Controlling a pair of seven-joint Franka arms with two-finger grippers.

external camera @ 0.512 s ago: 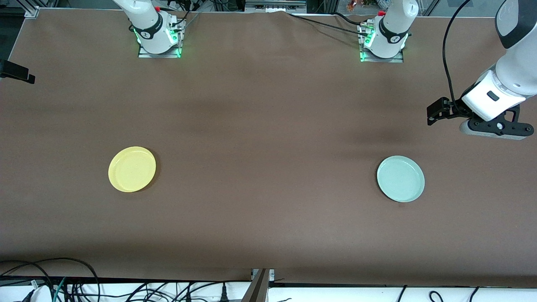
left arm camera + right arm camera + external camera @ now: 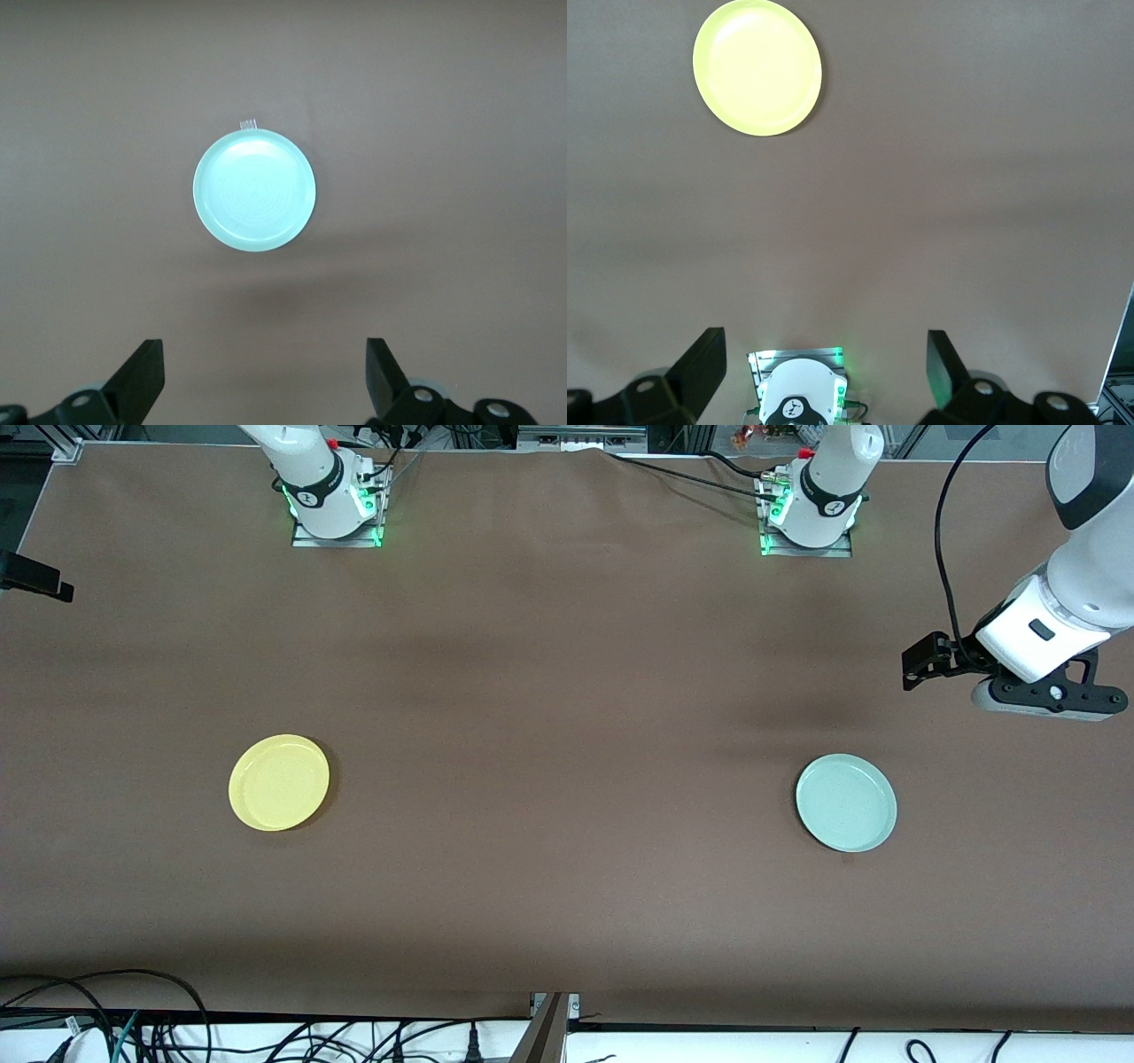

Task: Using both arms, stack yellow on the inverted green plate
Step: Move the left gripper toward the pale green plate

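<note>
- Left gripper (image 2: 261,381) is hanging wide open over bare bench (image 2: 567,691), near the green plate (image 2: 846,802), sitting rim-up.
- Right gripper (image 2: 824,372) is waiting open above its base; yellow plate (image 2: 279,782) is lying well apart.
- Probably smartest pinching green's rim for flipping.

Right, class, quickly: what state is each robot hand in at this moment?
Left hand: open, holding nothing, up over the table with the green plate in its view.
Right hand: open, holding nothing, above its own base.

yellow plate (image 2: 279,782) bright yellow | green plate (image 2: 846,802) pale mint | table (image 2: 567,691) brown
</note>
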